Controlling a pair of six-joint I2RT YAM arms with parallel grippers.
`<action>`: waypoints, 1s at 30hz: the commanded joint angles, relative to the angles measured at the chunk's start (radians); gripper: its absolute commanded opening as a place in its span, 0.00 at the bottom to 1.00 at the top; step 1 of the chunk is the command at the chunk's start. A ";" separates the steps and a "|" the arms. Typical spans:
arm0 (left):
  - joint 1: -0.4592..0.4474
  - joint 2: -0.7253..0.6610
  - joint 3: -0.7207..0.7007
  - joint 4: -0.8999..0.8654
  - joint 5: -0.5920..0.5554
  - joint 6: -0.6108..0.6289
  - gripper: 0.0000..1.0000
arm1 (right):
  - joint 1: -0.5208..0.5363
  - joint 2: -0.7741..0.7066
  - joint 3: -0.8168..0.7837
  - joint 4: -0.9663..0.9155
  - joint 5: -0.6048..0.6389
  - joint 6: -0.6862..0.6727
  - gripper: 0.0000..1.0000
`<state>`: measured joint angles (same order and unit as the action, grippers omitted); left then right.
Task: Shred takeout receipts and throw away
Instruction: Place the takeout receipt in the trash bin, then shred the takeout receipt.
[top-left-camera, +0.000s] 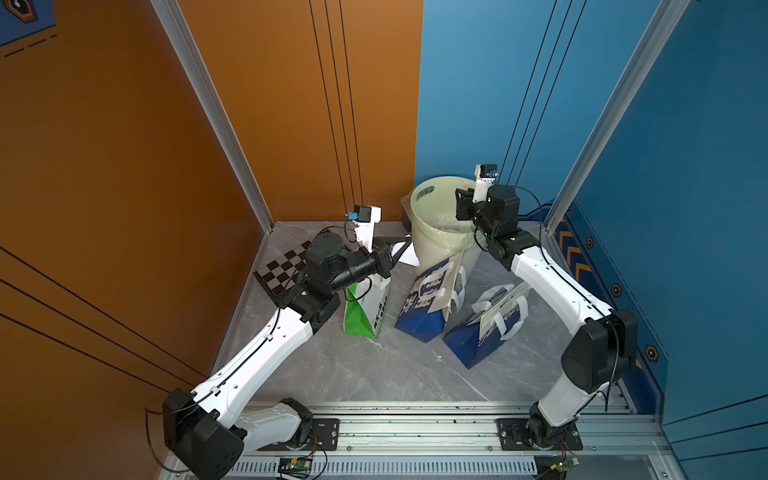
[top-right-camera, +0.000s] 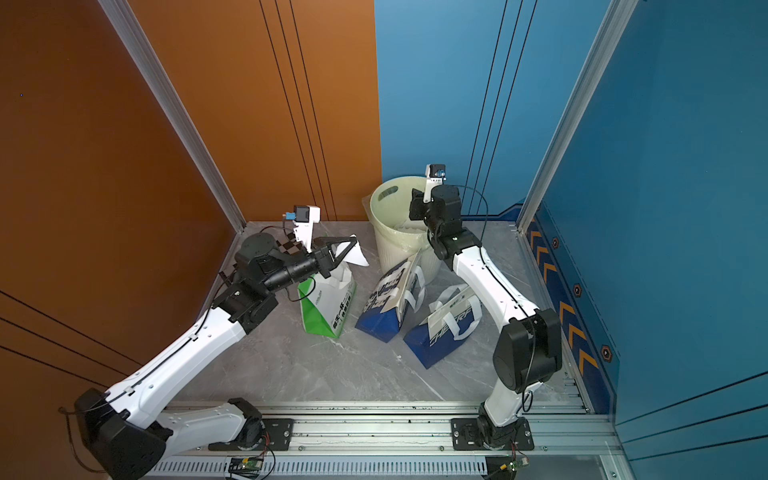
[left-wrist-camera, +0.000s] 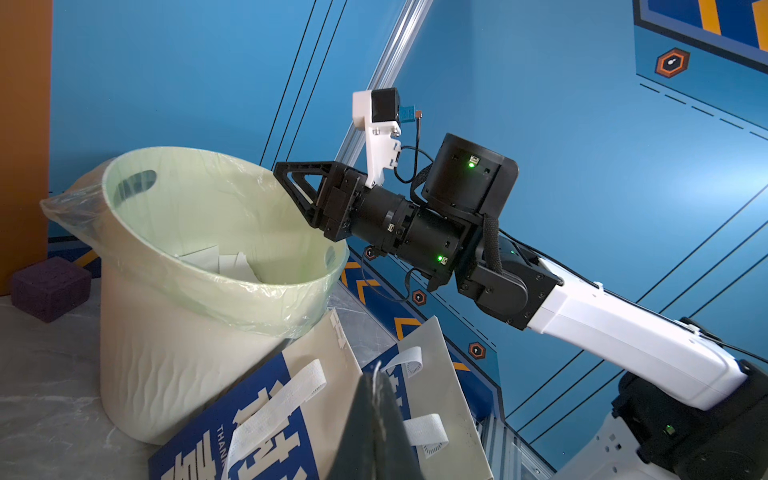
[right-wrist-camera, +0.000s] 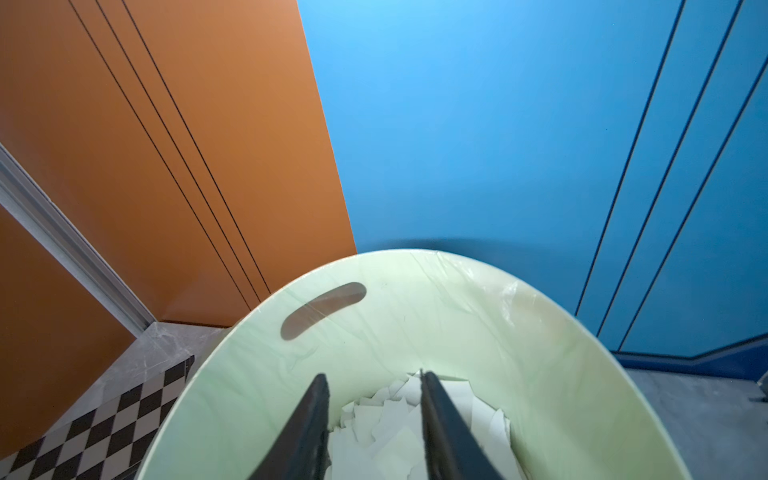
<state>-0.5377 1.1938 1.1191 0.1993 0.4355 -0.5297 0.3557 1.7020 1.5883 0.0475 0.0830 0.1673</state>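
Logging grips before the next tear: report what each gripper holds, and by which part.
Left gripper pinches a white receipt piece by its top edge. Right gripper, open over the bin, holds nothing.

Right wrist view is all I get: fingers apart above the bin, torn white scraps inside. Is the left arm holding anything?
Observer: Yes. The left gripper is shut on a white receipt piece, beside the bin, not over it.
Operator: What's under it?
Observer: A green-white bag standing on the table.
Operator: Anything against the bin?
Observer: A blue-white bag seems to lean on its near side.
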 joint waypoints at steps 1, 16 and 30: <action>0.008 -0.028 -0.027 0.037 -0.039 -0.025 0.00 | 0.012 -0.023 0.056 -0.085 0.029 -0.044 0.53; 0.076 -0.001 -0.065 0.198 -0.050 -0.155 0.00 | 0.011 -0.400 -0.232 -0.050 -0.305 0.014 0.74; 0.058 0.111 -0.015 0.463 -0.008 -0.364 0.00 | 0.034 -0.653 -0.615 0.361 -0.676 0.496 0.75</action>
<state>-0.4713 1.2858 1.0641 0.5831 0.3931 -0.8467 0.3729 1.0489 1.0195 0.2329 -0.4797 0.4850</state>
